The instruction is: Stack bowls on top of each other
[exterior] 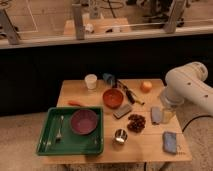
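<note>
The glossy orange-red bowl (113,97) sits upright near the middle of the wooden table (150,150). The wider dull purple-maroon bowl (84,121) sits upright in the right half of a green tray (50,145) at the table's front left. The two bowls are apart. My white arm (186,87) reaches in from the right. My gripper (159,114) hangs well above the table's right side, well to the right of both bowls, and holds neither.
A small metal cup (120,135) stands just right of the tray. A white cup (90,81) and an orange fruit (146,86) stand at the back. A dark cluster (135,122), a grey-blue pad (170,141), a carrot (77,104) and a fork (60,129) in the tray also lie around.
</note>
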